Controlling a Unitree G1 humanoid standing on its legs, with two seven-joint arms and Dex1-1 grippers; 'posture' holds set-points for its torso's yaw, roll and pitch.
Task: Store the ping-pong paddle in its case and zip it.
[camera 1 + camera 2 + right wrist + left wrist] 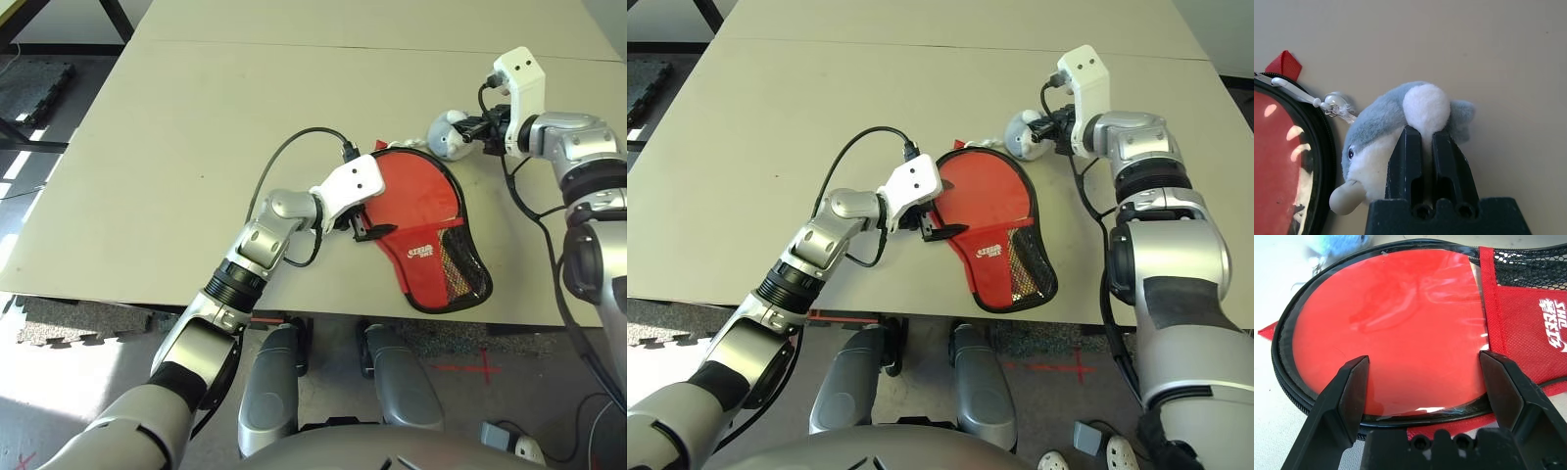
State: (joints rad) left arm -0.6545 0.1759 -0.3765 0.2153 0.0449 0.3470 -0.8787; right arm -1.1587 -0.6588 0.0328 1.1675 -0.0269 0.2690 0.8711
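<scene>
The case was laid flat on the desk, its round end toward twelve o'clock and its mesh pocket toward five, with the ping-pong paddle seen inside under a clear window. The left hand was held wide open at the case's nine o'clock edge, probably to steady it. The right hand was closed on a small plush dolphin tied to the zip pull, apparently to draw the zip.

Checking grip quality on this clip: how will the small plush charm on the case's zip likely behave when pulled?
The plush charm looks soft and light, so it probably squashes between the right gripper fingers. Hanging from the case on a thin cord, it will likely swing and pull unevenly.
</scene>
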